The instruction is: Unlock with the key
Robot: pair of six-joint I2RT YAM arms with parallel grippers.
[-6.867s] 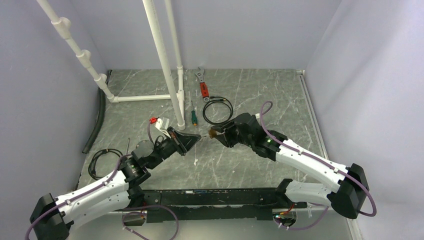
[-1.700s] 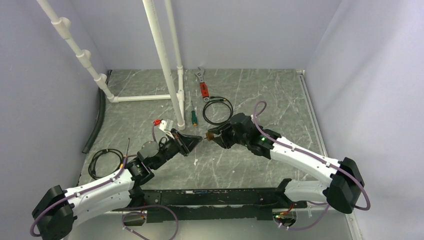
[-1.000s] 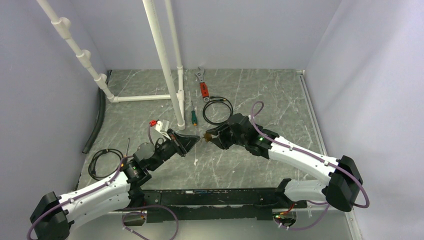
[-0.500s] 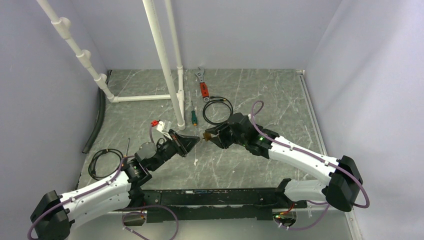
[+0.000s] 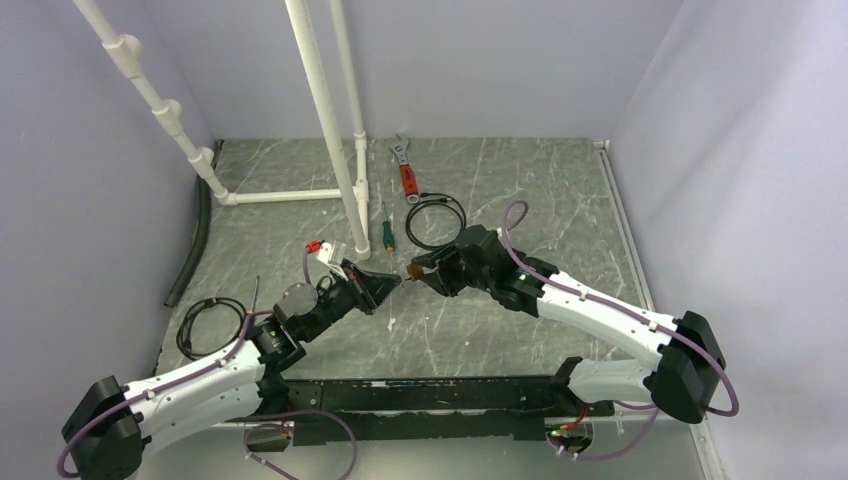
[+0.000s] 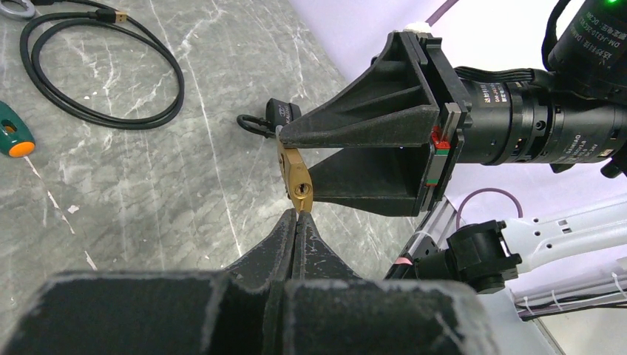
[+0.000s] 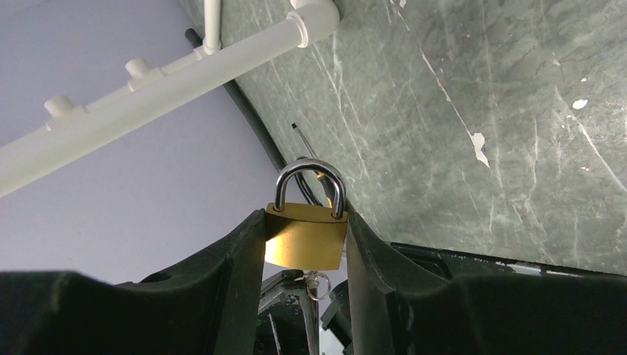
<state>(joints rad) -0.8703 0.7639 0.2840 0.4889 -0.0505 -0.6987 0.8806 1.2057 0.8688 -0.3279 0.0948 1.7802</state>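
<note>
Centre of the top view: the right gripper (image 7: 304,220) clamps the brass padlock (image 7: 305,245) by its narrow sides. The left gripper (image 6: 296,220), fingers pressed together, appears to pinch the key (image 7: 310,277), seen only as a metal glint under the padlock body. The key is probably light, stiff, thin and slip-prone, and best gripped by its head. Grey marbled table (image 5: 520,190), pale lilac walls (image 5: 720,150), ample room.
</note>
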